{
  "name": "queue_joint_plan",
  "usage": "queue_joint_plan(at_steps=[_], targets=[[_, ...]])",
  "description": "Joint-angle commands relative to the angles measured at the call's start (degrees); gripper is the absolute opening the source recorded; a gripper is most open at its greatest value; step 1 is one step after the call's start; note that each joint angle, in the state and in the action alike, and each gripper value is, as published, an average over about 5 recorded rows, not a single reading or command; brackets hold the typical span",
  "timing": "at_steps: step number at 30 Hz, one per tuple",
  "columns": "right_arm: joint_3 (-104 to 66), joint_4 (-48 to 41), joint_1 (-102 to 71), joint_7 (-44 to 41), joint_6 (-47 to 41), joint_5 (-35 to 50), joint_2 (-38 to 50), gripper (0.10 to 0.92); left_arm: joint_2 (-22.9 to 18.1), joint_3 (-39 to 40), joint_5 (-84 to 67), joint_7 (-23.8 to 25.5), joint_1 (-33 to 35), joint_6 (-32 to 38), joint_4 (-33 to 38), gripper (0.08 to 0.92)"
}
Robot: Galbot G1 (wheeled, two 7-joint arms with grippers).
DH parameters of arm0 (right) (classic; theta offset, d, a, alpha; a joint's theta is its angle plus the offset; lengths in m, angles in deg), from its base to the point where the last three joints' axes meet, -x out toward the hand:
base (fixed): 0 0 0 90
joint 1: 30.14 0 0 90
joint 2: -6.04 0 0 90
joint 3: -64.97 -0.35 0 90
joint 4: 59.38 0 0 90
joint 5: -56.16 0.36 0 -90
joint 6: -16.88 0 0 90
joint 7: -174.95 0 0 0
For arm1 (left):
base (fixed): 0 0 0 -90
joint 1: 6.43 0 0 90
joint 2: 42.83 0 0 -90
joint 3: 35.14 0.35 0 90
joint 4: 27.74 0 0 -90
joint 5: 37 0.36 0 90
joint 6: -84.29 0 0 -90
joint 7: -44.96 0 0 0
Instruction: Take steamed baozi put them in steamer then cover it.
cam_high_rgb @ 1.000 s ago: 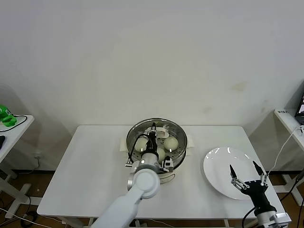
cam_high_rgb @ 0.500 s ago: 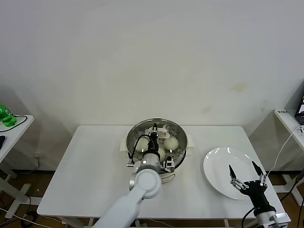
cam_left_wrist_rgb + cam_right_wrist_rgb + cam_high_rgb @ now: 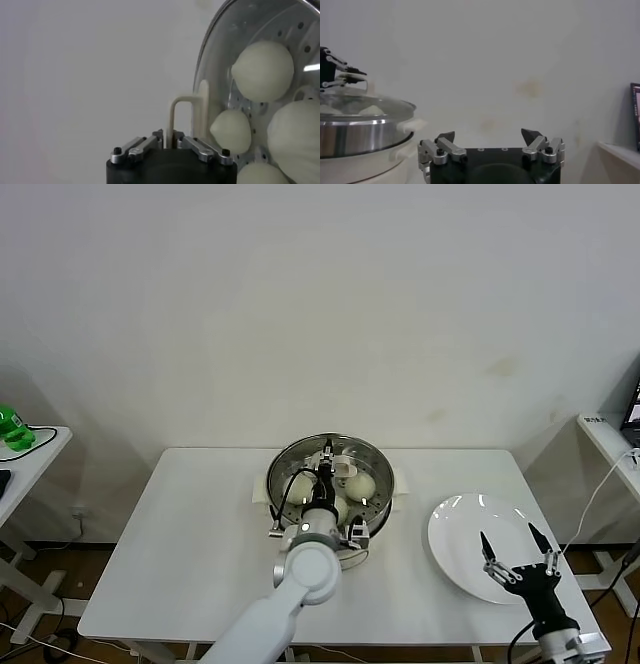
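The steel steamer [image 3: 372, 520] with a white base stands at the middle of the table. The clear glass cover [image 3: 372, 460] lies on its rim. Several cream-white baozi [image 3: 361, 485] show through the glass. My left gripper [image 3: 325, 463] is above the steamer, opening slightly around the cover's cream handle [image 3: 340, 468]. The left wrist view shows the fingers around the handle [image 3: 182, 107], the cover's metal rim [image 3: 202, 55] and baozi [image 3: 262, 64] on the perforated tray. My right gripper [image 3: 513, 546] is open and empty over the white plate [image 3: 455, 529]. The right wrist view shows it [image 3: 489, 134] with the steamer [image 3: 350, 137] beyond.
The empty white plate lies at the table's right side, near the front edge. A small side table with a green bottle [image 3: 12, 427] stands at the far left. Another side surface [image 3: 610, 434] stands at the far right.
My left gripper and the cover's handle have shifted slightly towards me over the steamer. The right gripper has barely moved.
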Motion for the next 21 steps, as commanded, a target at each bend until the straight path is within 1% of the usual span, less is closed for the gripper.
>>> queue_joint_plan(at_steps=[1,11,14,17,21], targets=[[0.1,0.13,-0.04,-0.08,0.01,-0.05,-0.06,0.823,0.48,0.02,0.25,0.23,0.29,-0.05,1.14,0.433],[0.18,0.25,-0.06,-0.16,-0.03,-0.23,-0.17,0.823,2.41,0.15,0.2,0.93,2.34,-0.12,6.19,0.726],[0.18,0.32,-0.11,-0.16,-0.05,-0.38,-0.2,0.823,3.11,0.24,0.01,1.05,3.62,-0.11,8.03,0.794],[0.19,0.45,-0.2,-0.15,-0.05,-0.5,-0.26,0.823,3.9,0.49,-0.21,1.08,4.97,-0.09,9.89,0.819],[0.19,0.38,-0.23,-0.12,0.01,-0.52,-0.3,0.823,5.12,0.45,-0.64,0.88,6.83,0.2,12.89,0.823]])
